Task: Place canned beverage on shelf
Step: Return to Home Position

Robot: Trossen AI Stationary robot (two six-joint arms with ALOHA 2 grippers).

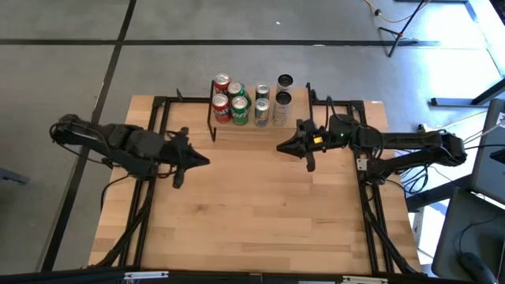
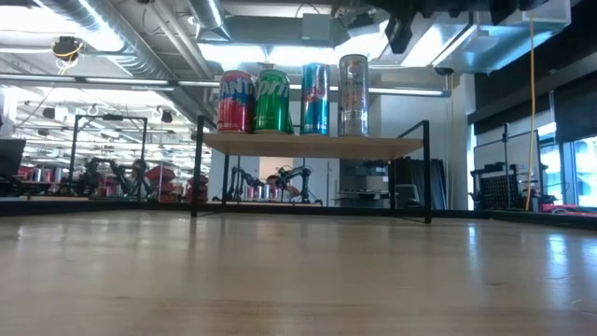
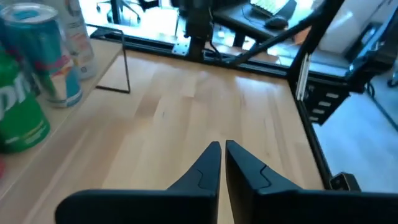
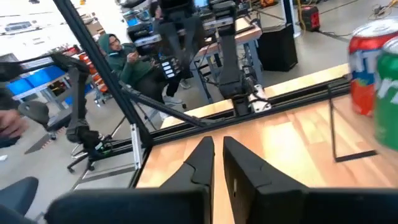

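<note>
The shelf (image 2: 312,146), a light wooden top on thin black legs, stands at the table's far middle (image 1: 248,126). Eight cans stand upright on it in two rows: two red ones (image 2: 235,102), two green ones (image 2: 272,101), two blue ones (image 2: 315,99) and two silver ones (image 2: 353,95). My left gripper (image 1: 207,160) hovers shut and empty to the near left of the shelf, fingers level and pointing right (image 3: 222,149). My right gripper (image 1: 278,147) hovers shut and empty to the near right of the shelf, pointing left (image 4: 214,146).
Black frame rails (image 1: 158,118) run along the table's left, right and far sides. Bare wood (image 1: 252,213) spreads from the shelf to the near edge. People sit in the room beyond the table (image 4: 115,53).
</note>
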